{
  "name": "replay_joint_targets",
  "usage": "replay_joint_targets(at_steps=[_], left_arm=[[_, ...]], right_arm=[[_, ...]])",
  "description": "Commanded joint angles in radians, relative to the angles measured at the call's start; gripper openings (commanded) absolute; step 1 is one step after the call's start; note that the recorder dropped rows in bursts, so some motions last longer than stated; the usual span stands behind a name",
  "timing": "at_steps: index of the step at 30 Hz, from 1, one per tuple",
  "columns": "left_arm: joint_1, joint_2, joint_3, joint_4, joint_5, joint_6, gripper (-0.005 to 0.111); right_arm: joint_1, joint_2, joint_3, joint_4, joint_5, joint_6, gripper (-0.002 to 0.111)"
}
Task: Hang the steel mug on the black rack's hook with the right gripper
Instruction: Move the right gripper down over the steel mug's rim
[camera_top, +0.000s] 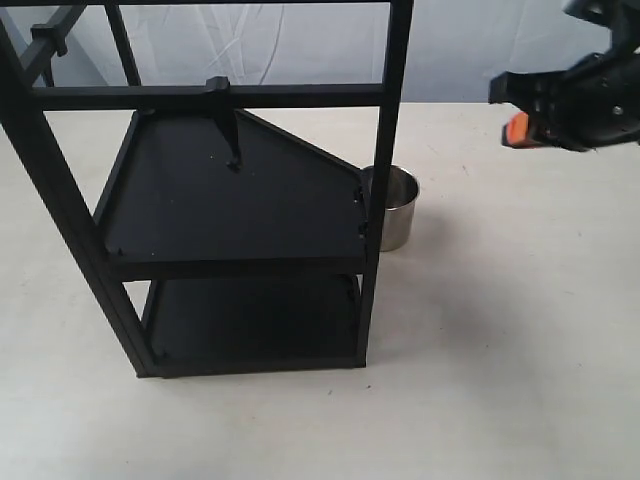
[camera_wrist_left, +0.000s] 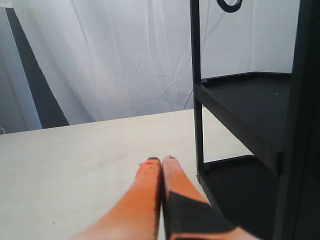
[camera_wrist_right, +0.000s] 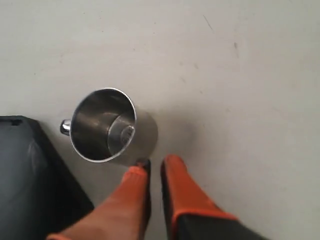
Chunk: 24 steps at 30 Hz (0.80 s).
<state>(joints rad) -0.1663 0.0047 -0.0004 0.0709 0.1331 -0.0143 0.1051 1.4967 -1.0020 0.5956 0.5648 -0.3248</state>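
The steel mug (camera_top: 392, 205) stands upright on the pale table, close against the right post of the black rack (camera_top: 230, 200). A black hook (camera_top: 232, 135) hangs from the rack's upper crossbar. My right gripper (camera_top: 512, 110) hovers high at the right, well above the mug and apart from it. In the right wrist view the mug (camera_wrist_right: 107, 125) is seen from above, empty, with its handle stub (camera_wrist_right: 65, 126) toward the rack shelf (camera_wrist_right: 25, 170). The right gripper (camera_wrist_right: 154, 162) is open by a narrow gap and holds nothing. The left gripper (camera_wrist_left: 161, 160) is shut and empty, high over the table beside the rack (camera_wrist_left: 240, 100).
A white curtain (camera_wrist_left: 125, 60) hangs behind the table. The rack's two flat shelves and thin posts stand between the two arms. Bare table (camera_top: 520, 330) lies to the right of and in front of the mug.
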Motion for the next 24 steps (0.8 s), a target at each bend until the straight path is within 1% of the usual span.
replay_joint_targets(at_steps=[1,2,3,4,7,9,11,13,18,22,23,24], left_arm=[[-0.005,-0.005,0.0,0.001,-0.005,-0.002,0.002],[-0.005,-0.005,0.0,0.001,-0.005,-0.002,0.002],[-0.005,-0.005,0.0,0.001,-0.005,-0.002,0.002],[-0.005,-0.005,0.0,0.001,-0.005,-0.002,0.002],[-0.005,-0.005,0.0,0.001,-0.005,-0.002,0.002],[-0.005,-0.005,0.0,0.001,-0.005,-0.002,0.002],[-0.005,-0.005,0.0,0.001,-0.005,-0.002,0.002],[-0.005,-0.005,0.0,0.001,-0.005,-0.002,0.002],[-0.005,-0.005,0.0,0.001,-0.005,-0.002,0.002],[-0.005,-0.005,0.0,0.001,-0.005,-0.002,0.002],[-0.005,-0.005,0.0,0.001,-0.005,-0.002,0.002],[-0.005,-0.005,0.0,0.001,-0.005,-0.002,0.002]], right_arm=[[0.079,0.166,-0.183,-0.045,0.05,-0.025,0.043],[0.095,0.199,-0.216,-0.066,0.05,-0.025,0.054],[0.105,0.225,-0.239,-0.084,0.053,-0.022,0.06],[0.116,0.257,-0.265,-0.11,0.055,-0.012,0.062],[0.129,0.339,-0.323,-0.181,0.06,0.032,0.055],[0.129,0.39,-0.352,-0.183,0.063,0.045,0.047],[0.129,0.432,-0.373,-0.177,0.074,0.047,0.043],[0.129,0.462,-0.391,-0.172,0.085,0.047,0.045],[0.129,0.521,-0.405,-0.165,0.107,0.047,0.057],[0.135,0.563,-0.405,-0.165,0.096,0.047,0.057],[0.135,0.577,-0.405,-0.159,0.091,0.047,0.054],[0.135,0.586,-0.405,-0.16,0.083,0.047,0.047]])
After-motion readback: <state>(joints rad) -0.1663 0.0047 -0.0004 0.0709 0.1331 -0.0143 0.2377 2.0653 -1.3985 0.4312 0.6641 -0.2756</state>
